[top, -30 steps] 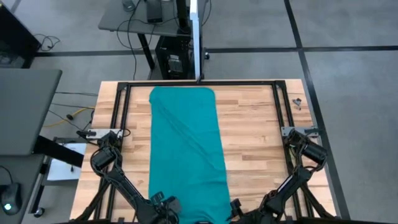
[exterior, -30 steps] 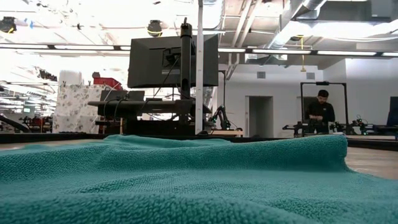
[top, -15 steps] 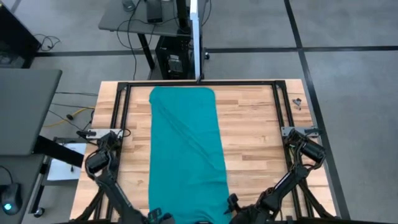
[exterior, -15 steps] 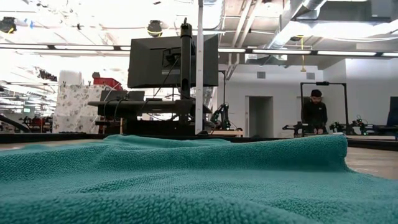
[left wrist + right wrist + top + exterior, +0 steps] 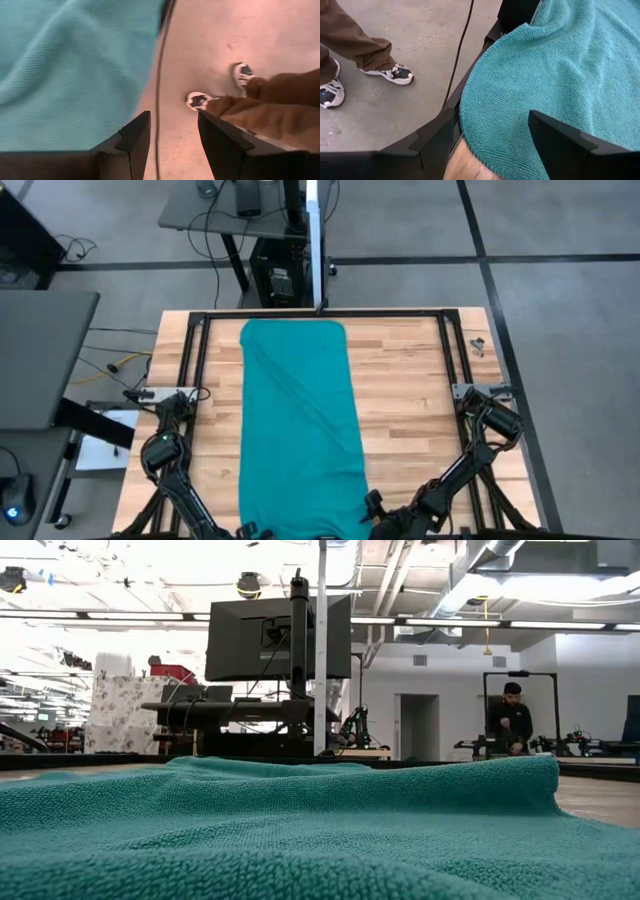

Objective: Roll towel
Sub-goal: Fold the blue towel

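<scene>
Wooden tabletop [image 5: 410, 410] fills the middle of the high view, grey floor around it. The towel [image 5: 298, 430] lies flat and unrolled as a long strip — long axis running from the upper centre of that frame, by the black frame rail, down to the bottom edge. No roll started, by my reading.

Both tools sit at the bottom edge, flanking the towel's near short end: left tool [image 5: 174, 135] at lower left, jaws apart with nothing between them, looking past the towel's edge to the floor, where a person's shoes [image 5: 220, 90] show. Right tool [image 5: 492, 142] at lower right, jaws wide apart and empty, straddling the towel's rounded corner where it drapes over the tabletop edge.

Judgement: the right tool is the closer to fabric; rolling would run away from both tools, toward the top of the high view.
</scene>
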`<action>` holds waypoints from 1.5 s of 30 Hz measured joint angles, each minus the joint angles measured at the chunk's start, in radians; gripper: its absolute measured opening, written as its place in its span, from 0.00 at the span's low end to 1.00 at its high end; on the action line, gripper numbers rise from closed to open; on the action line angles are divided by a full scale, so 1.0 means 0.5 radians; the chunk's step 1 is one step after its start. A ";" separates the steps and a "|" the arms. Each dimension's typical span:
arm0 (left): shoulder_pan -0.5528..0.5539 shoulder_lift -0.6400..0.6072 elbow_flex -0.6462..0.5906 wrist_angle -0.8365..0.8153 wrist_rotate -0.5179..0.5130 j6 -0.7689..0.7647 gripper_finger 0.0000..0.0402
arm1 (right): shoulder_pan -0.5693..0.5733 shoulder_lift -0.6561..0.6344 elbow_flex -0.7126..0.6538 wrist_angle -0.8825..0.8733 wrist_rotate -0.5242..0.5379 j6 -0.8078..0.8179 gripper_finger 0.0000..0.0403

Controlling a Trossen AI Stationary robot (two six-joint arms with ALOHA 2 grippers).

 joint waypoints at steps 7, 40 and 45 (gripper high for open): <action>-0.013 0.048 -0.001 0.342 0.086 -0.374 0.37 | -0.012 0.003 -0.003 0.002 -0.009 0.167 0.62; -0.307 0.173 -0.021 -0.358 -0.036 -0.857 0.37 | 0.000 0.006 -0.003 -0.010 0.002 0.540 0.62; -0.297 0.172 -0.010 -0.523 -0.027 -1.040 0.37 | -0.004 0.006 -0.004 -0.009 0.000 0.536 0.62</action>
